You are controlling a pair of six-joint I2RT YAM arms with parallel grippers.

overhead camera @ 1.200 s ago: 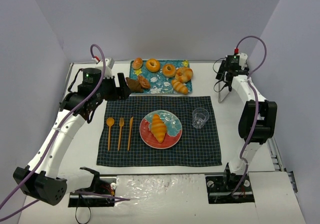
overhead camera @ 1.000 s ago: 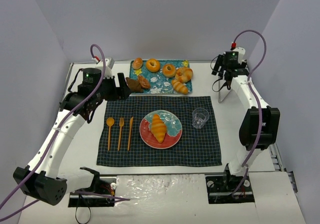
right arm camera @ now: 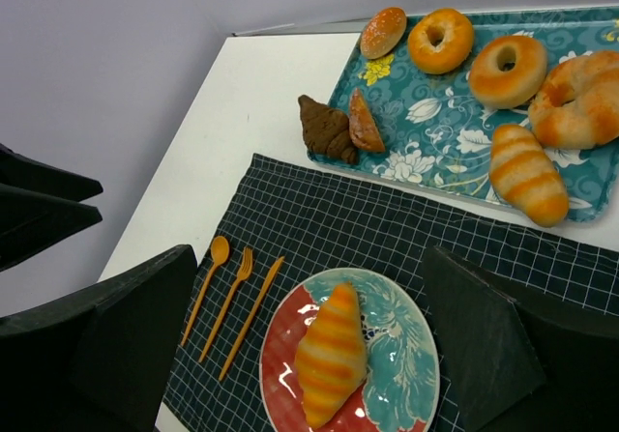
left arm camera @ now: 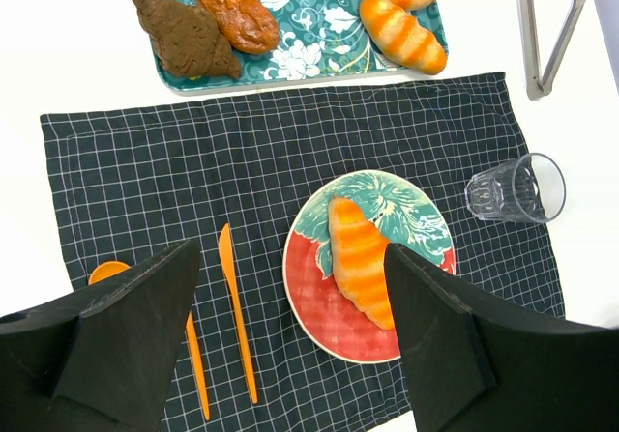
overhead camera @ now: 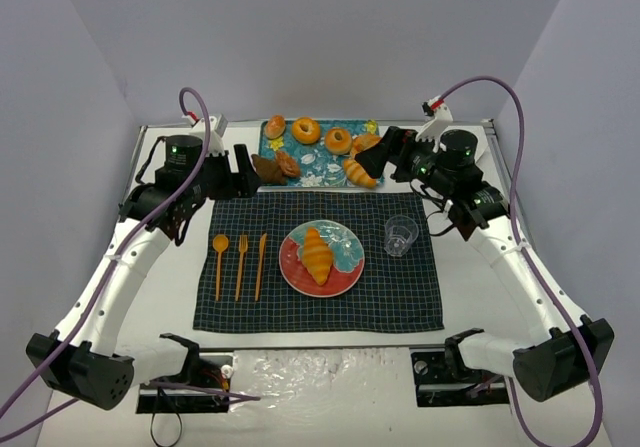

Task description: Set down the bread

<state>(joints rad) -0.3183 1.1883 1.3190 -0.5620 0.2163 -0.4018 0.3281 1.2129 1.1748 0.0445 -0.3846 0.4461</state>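
Observation:
The bread (overhead camera: 318, 255) is a golden-orange ridged croissant lying on the red and teal plate (overhead camera: 346, 251) in the middle of the dark checked cloth. It also shows in the left wrist view as the bread (left arm camera: 360, 258) on the plate (left arm camera: 411, 210), and in the right wrist view as the bread (right arm camera: 332, 355) on the plate (right arm camera: 398, 345). My left gripper (overhead camera: 241, 171) hangs open above the cloth's back left corner, away from the bread, and nothing lies between its fingers (left arm camera: 126, 326). My right gripper (overhead camera: 385, 152) hovers open and bare over the tray's right end.
A teal tray (overhead camera: 325, 167) at the back holds doughnuts, a paler croissant (overhead camera: 360, 173) and brown pastries. A clear glass (overhead camera: 400, 235) stands right of the plate. An orange spoon, fork and knife (overhead camera: 240, 265) lie left of it. A pair of metal tongs lies beyond the cloth's right corner.
My right arm has swung from the back right corner leftward to the tray's right end, and its jaws have opened wide. The left arm and the bread have not moved.

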